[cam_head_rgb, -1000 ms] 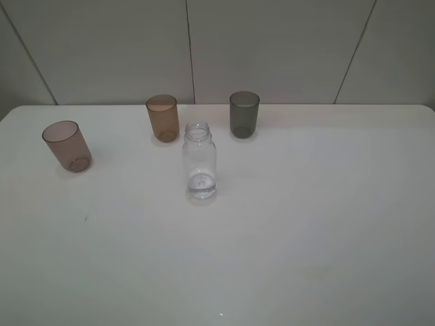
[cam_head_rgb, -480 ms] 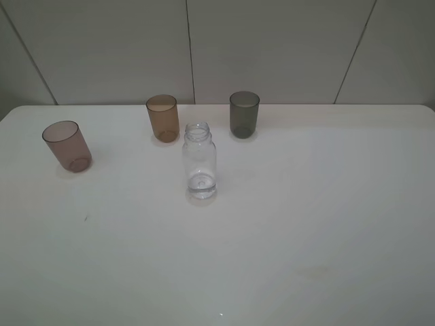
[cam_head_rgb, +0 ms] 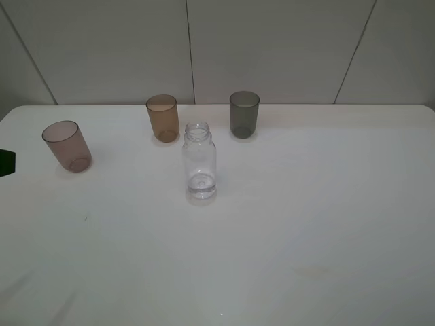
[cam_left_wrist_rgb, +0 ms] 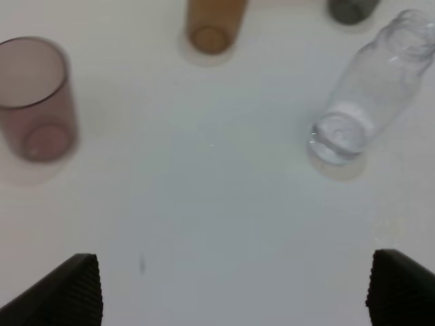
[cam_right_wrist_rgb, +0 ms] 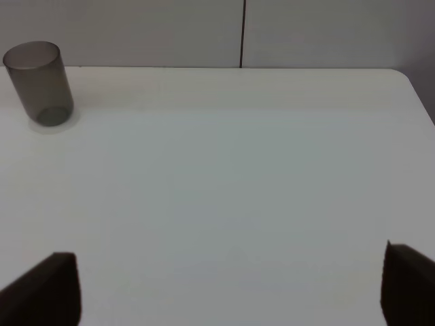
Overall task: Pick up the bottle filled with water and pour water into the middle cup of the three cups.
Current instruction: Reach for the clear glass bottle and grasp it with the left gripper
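The clear bottle (cam_head_rgb: 199,163) stands upright and uncapped near the table's middle. It also shows in the left wrist view (cam_left_wrist_rgb: 370,88). The amber-brown middle cup (cam_head_rgb: 162,117) stands just behind it to the left, and shows in the left wrist view (cam_left_wrist_rgb: 214,27). The pinkish-mauve cup (cam_head_rgb: 66,145) is at the far left and the smoky-grey cup (cam_head_rgb: 244,114) is at the back right. My left gripper (cam_left_wrist_rgb: 238,292) is open and empty, well short of the bottle. My right gripper (cam_right_wrist_rgb: 228,285) is open and empty, with the grey cup (cam_right_wrist_rgb: 39,83) far ahead.
A white table (cam_head_rgb: 306,224) carries everything, with a panelled wall (cam_head_rgb: 272,47) behind it. A dark part of the left arm (cam_head_rgb: 5,163) shows at the left edge of the exterior view, beside the pinkish-mauve cup (cam_left_wrist_rgb: 34,98).
A dark part of the left arm has come into the exterior view at the left edge, and a faint shadow has appeared at the bottom left. The bottle and cups have not moved.
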Action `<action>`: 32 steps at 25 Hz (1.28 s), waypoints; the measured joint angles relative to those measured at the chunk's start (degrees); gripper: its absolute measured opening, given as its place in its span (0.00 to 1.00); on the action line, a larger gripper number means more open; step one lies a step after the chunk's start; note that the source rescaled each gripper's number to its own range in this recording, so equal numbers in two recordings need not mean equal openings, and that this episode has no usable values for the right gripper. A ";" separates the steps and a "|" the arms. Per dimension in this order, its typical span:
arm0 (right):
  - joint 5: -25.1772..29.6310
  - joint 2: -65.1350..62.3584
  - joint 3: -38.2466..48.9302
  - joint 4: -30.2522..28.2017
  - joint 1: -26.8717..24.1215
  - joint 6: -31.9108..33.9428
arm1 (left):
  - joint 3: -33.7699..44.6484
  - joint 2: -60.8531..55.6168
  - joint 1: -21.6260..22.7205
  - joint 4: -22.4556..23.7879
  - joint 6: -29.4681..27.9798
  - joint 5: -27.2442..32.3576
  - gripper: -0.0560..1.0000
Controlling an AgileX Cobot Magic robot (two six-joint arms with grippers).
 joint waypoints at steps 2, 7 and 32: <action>0.00 0.00 0.00 0.00 0.00 0.00 | 0.00 7.11 0.00 -8.06 9.00 -4.47 0.98; 0.00 0.00 0.00 0.00 0.00 0.00 | 0.00 20.29 -1.45 -29.71 33.38 -11.02 0.98; 0.00 0.00 0.00 0.00 0.00 0.00 | 0.83 51.11 -37.55 -48.45 51.50 -48.42 0.98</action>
